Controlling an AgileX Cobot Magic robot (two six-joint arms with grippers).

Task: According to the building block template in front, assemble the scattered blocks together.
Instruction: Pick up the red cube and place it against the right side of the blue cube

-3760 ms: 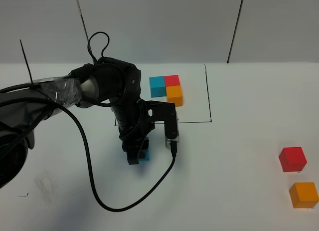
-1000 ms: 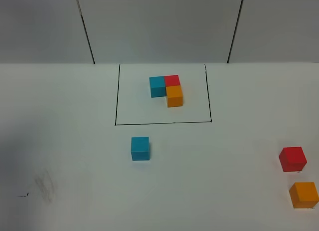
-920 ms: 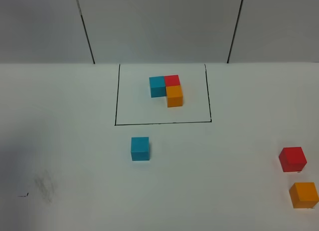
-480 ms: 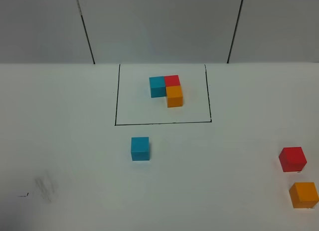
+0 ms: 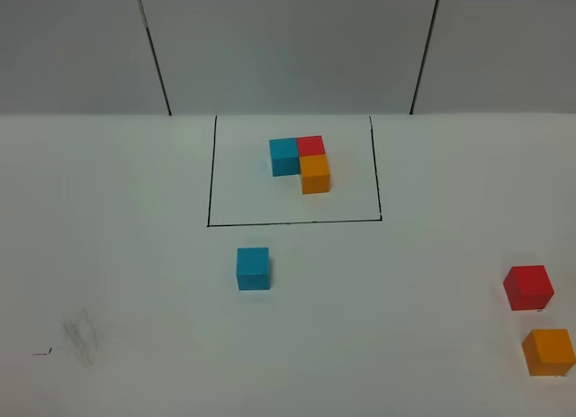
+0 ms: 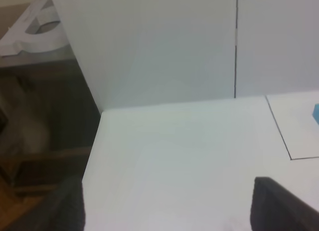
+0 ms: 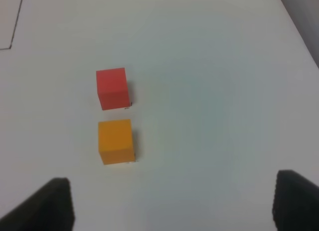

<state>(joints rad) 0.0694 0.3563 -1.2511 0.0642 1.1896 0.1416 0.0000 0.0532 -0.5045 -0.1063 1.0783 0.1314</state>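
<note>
Now that the left pincer (image 6: 172,206) has withdrawn, open and empty, the blue cube (image 5: 253,268) sits alone just outside the framed template (image 5: 301,162), so the open right pincer (image 7: 172,206) should fetch the red cube (image 7: 112,88) or orange cube (image 7: 115,141) next.

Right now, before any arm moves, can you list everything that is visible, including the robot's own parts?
template cluster of small matte cubes: three; cyan-blue, red, orange; touching in an L inside the frame
thin drawn rectangle frame: one; black; far middle of the table
loose matte cyan-blue cube: one; just in front of the frame
loose matte red cube: one; right edge
loose matte orange cube: one; in front of the red one, apart
flat table: one; white
left gripper: black; open, empty
right gripper: black; open, empty
</note>
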